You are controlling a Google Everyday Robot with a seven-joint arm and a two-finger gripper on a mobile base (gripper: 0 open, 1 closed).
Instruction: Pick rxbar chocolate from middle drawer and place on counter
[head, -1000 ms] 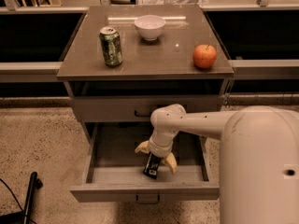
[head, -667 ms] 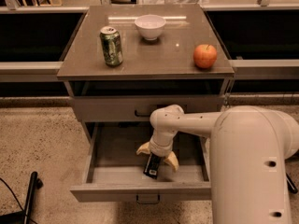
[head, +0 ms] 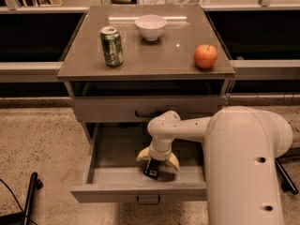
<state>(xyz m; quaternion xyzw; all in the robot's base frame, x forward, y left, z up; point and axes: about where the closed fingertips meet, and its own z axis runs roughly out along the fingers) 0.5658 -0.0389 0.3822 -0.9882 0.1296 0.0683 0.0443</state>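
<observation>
The middle drawer is pulled open below the counter. The rxbar chocolate, black with a white patch, lies near the drawer's front wall. My gripper reaches down into the drawer directly over the bar. Its yellowish fingers are spread, one on each side of the bar's upper end. The arm's wrist hides the rest of the bar.
On the counter stand a green drink can, a white bowl and a red apple. A shut drawer front with a black handle sits above the open drawer. The arm's large white link fills the lower right.
The arm's large white link has swung left and uncovers some floor at the right. The gripper stays over the bar in the drawer, fingers still spread.
</observation>
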